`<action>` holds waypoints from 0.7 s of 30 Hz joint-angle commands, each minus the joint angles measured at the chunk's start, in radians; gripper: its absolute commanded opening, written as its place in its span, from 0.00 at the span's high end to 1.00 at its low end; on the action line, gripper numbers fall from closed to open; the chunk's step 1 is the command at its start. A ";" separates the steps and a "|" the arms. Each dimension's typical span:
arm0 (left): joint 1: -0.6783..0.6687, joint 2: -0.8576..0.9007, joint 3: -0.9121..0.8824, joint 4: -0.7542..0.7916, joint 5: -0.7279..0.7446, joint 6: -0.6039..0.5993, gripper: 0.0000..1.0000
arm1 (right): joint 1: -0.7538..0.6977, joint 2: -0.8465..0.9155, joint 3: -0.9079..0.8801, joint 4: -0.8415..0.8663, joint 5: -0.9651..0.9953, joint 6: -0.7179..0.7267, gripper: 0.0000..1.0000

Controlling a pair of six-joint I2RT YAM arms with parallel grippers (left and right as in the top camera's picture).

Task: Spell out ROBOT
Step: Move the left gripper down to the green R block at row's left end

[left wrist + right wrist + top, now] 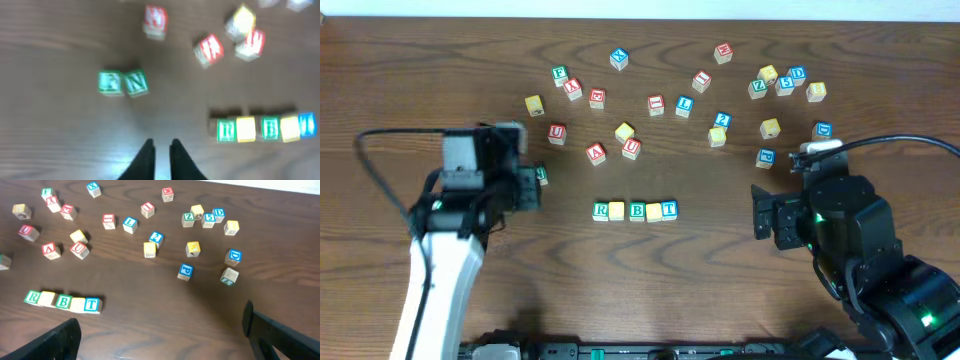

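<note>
Overhead, ROBOT cubes (636,211) in row, small gap before B

A row of five cubes (635,210) stands side by side, with a small gap after the second, on the table (620,290). Loose cubes (683,104) lie scattered behind it. A touching pair (122,82) sits left of it, slightly behind.
</note>
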 commanded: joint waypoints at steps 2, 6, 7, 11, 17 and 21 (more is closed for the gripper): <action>-0.101 0.192 -0.002 -0.069 0.093 0.117 0.92 | -0.008 0.001 0.005 -0.007 0.100 0.026 0.01; -0.207 0.249 -0.002 -0.082 0.114 0.163 0.93 | -0.092 0.002 0.005 -0.018 0.073 0.117 0.01; -0.226 0.247 -0.002 -0.081 0.114 0.170 0.92 | -0.127 0.002 0.005 -0.014 0.015 0.094 0.01; -0.270 0.243 -0.002 -0.078 0.110 0.180 0.93 | -0.446 0.005 0.005 0.008 -0.358 -0.023 0.01; -0.270 0.243 -0.002 -0.074 0.102 0.180 0.93 | -0.766 0.074 0.005 -0.028 -0.629 -0.148 0.01; -0.270 0.243 -0.002 -0.071 0.033 0.176 0.92 | -0.777 0.113 0.005 -0.041 -0.644 -0.164 0.01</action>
